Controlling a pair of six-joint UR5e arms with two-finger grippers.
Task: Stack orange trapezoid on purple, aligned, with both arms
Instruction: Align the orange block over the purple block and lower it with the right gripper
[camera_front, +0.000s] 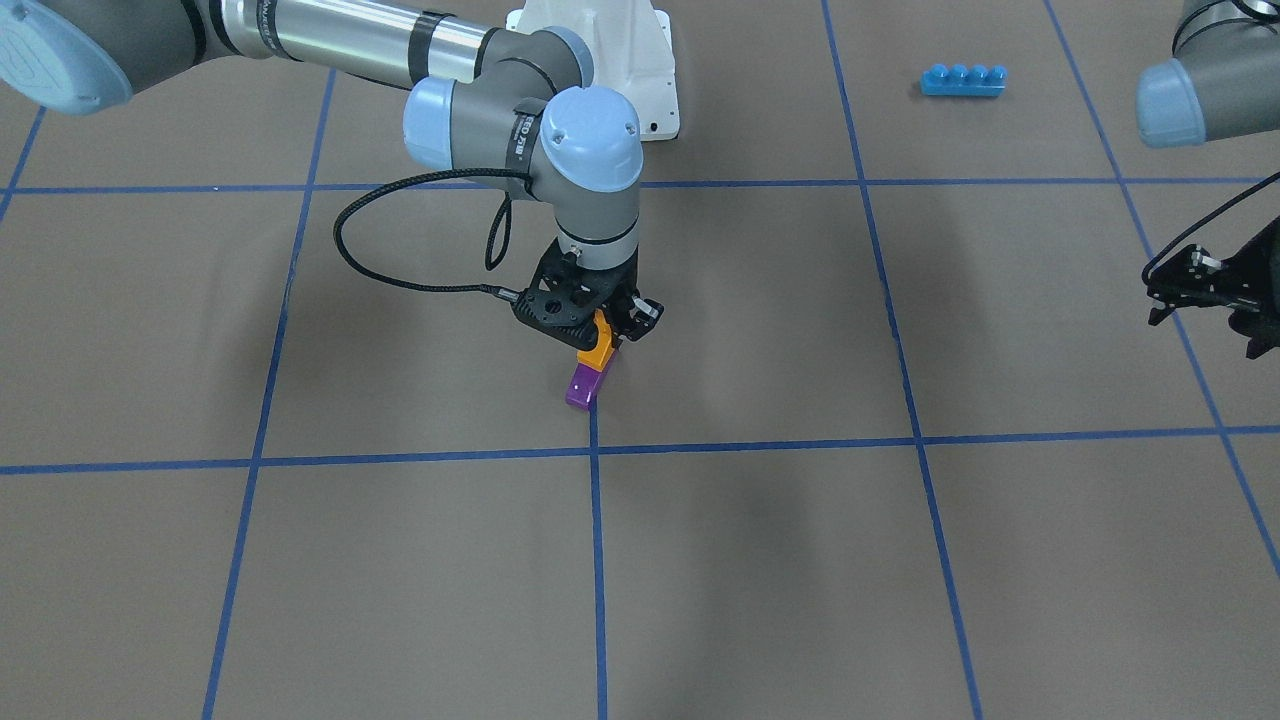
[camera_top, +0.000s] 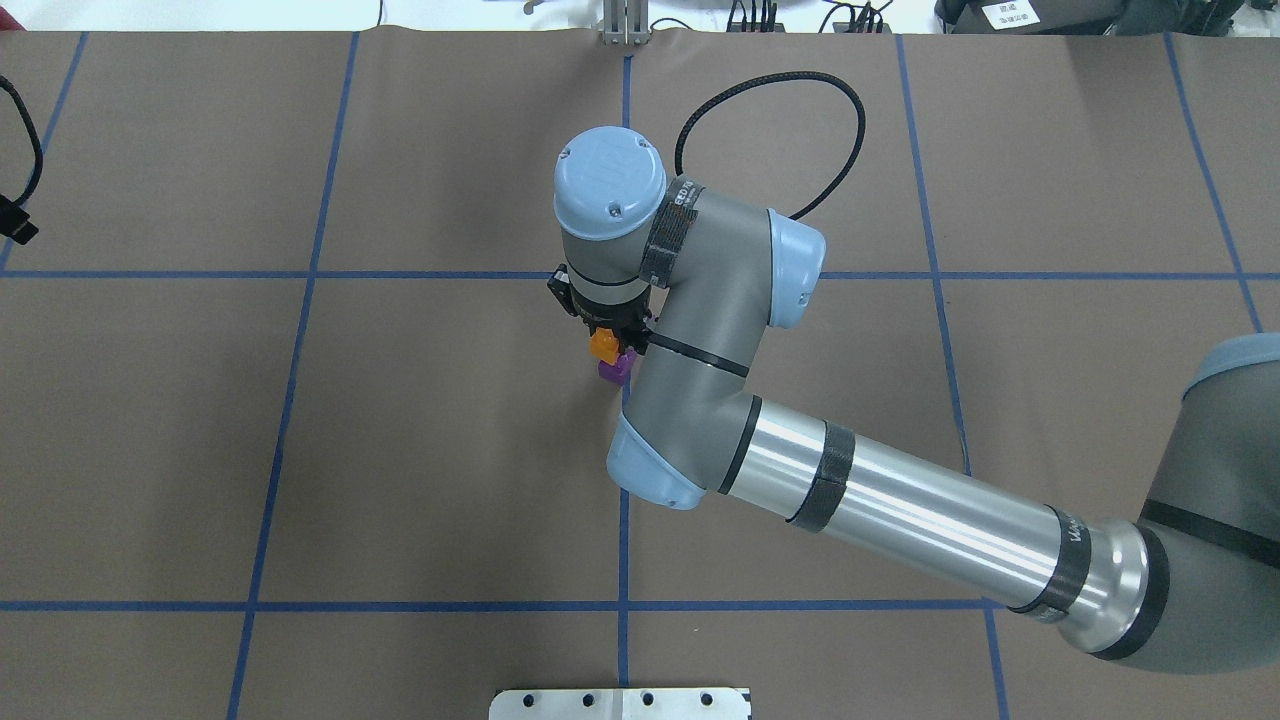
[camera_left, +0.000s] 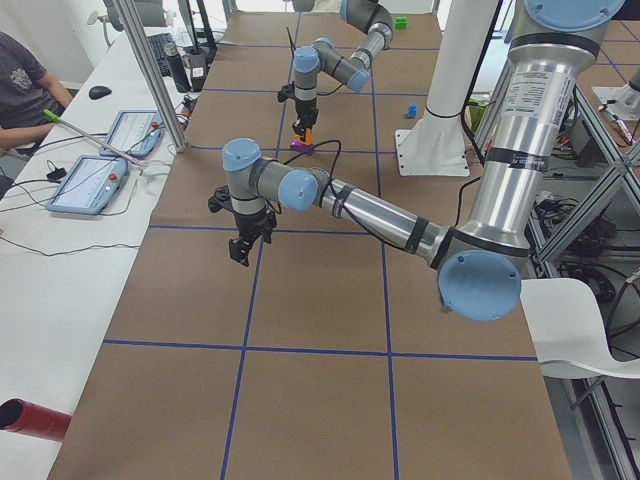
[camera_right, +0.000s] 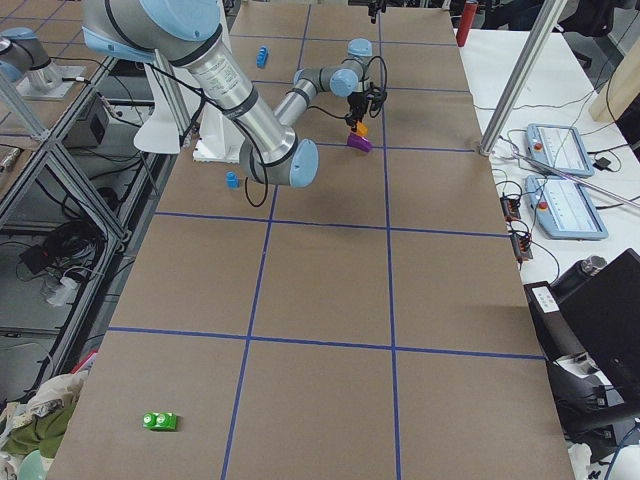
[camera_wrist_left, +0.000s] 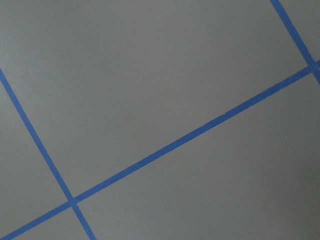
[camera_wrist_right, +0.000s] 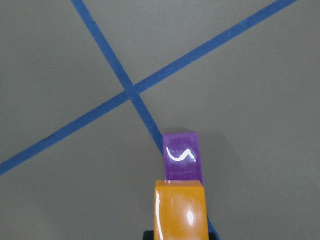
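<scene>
Near the middle of the brown surface (camera_front: 400, 560), the purple brick (camera_front: 583, 388) lies flat, right on a blue tape line (camera_front: 597, 560) and close to where two of the lines cross. The right arm (camera_top: 900, 505) reaches out over it and points straight down. The right fingers (camera_front: 632, 318) are closed around the orange trapezoid (camera_front: 598, 345) and hold it by its top part. The orange trapezoid hangs right over the purple brick, and its low end is close to the top of the purple one. From the wrist view it covers the near end of the purple brick, while the far end with the white mark sticks out. I cannot tell if the two are pushed together. The orange one looks a bit tilted from across the surface. The left arm (camera_left: 380, 215) is well off to the side, and the left fingers (camera_left: 238, 250) hang over bare surface with nothing in them. They are half cut off at the picture's edge, but they are wide open. A long blue brick (camera_front: 963, 79) lies far away near the robot's base. A small blue brick (camera_right: 232, 180) and a green brick (camera_right: 160, 421) lie elsewhere on the surface.
</scene>
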